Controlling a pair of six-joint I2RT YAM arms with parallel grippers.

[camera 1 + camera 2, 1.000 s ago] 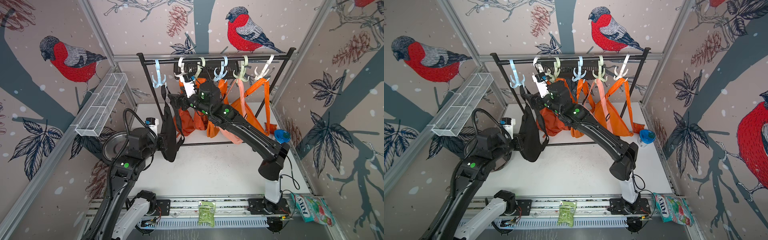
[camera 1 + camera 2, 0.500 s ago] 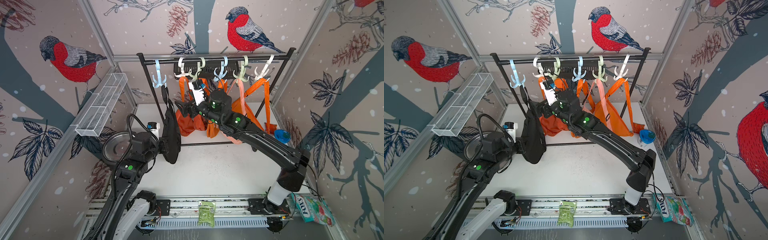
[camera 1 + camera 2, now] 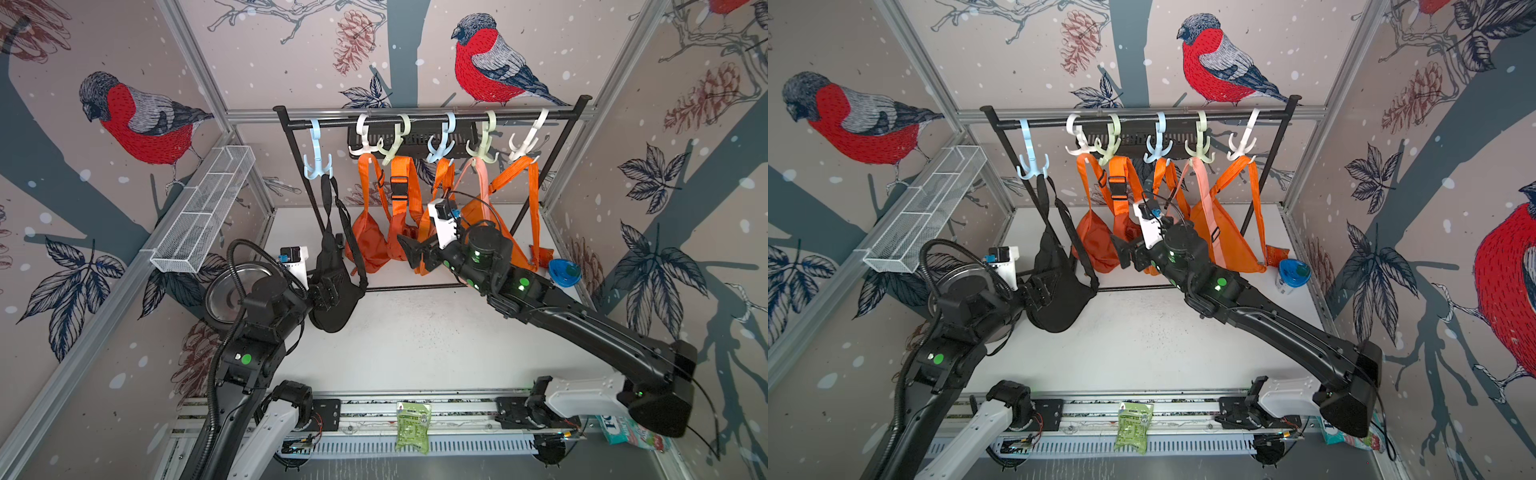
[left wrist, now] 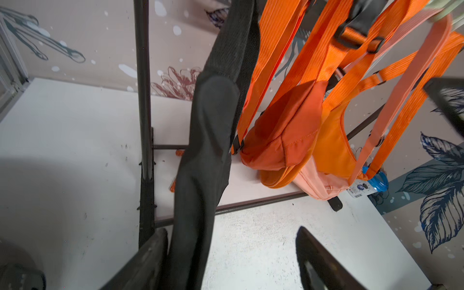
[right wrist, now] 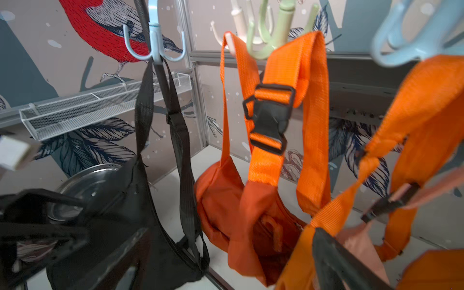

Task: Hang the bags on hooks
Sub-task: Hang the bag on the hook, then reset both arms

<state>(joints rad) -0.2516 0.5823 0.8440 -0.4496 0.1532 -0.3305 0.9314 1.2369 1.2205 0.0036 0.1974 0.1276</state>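
We saw the black bag (image 3: 337,293) hanging from the light blue hook (image 3: 318,161), the hook at the end of the black rail (image 3: 340,123) on the side of the left arm. Its black strap (image 3: 330,199) went over the prongs of this hook. The body of the bag hung low over the white table (image 3: 415,332); whether it touched the table, we could not tell.

The left hand (image 4: 232,229) was at the body of the bag with its fingers apart. In the left wrist view the bag passed between them, close against one finger (image 4: 153,251), and nothing was clamped. The right hand (image 5: 231,233) was also spread wide and held nothing. In a top view it was in front of the orange bags (image 3: 374,245), pointing toward the black bag but apart from it.

The orange bags hung by their straps from the other hooks of the rail. A steel bowl (image 3: 235,286) lay behind the left arm, under a white wire basket (image 3: 203,208) on the wall. A blue-lidded container (image 3: 563,272) stood near the far leg of the rack.
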